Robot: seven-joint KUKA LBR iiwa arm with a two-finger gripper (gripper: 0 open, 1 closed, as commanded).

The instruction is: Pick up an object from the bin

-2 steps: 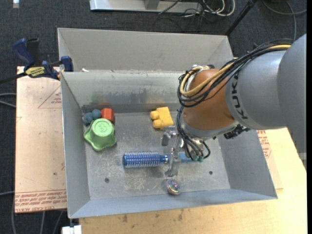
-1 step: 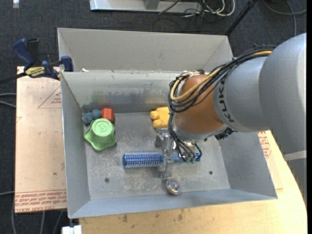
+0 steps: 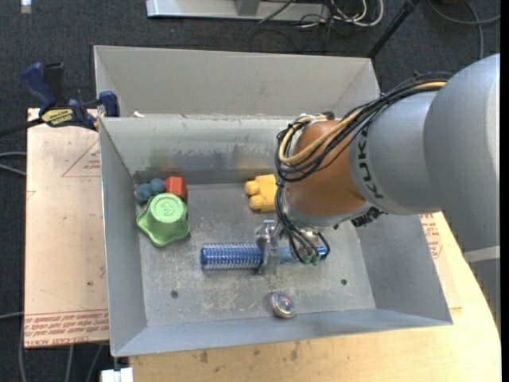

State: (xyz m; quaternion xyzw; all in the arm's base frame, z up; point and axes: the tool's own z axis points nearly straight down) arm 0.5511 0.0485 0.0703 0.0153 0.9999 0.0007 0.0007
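Note:
My gripper [image 3: 265, 249] hangs low in the middle of the bin, under the orange cover, with its metal fingers around the middle of a blue ribbed cylinder [image 3: 229, 256] that lies flat on the floor. The fingertips look to be touching or straddling the cylinder's middle, but I cannot make out whether they are open or shut. A yellow blocky toy [image 3: 261, 192] sits just behind the gripper, partly hidden by the arm. A small shiny round thing [image 3: 281, 305] lies near the front wall.
At the left stands a green lidded cup [image 3: 164, 217], with a dark blue lump [image 3: 148, 190] and an orange block [image 3: 175, 186] behind it. The arm covers the bin's right middle.

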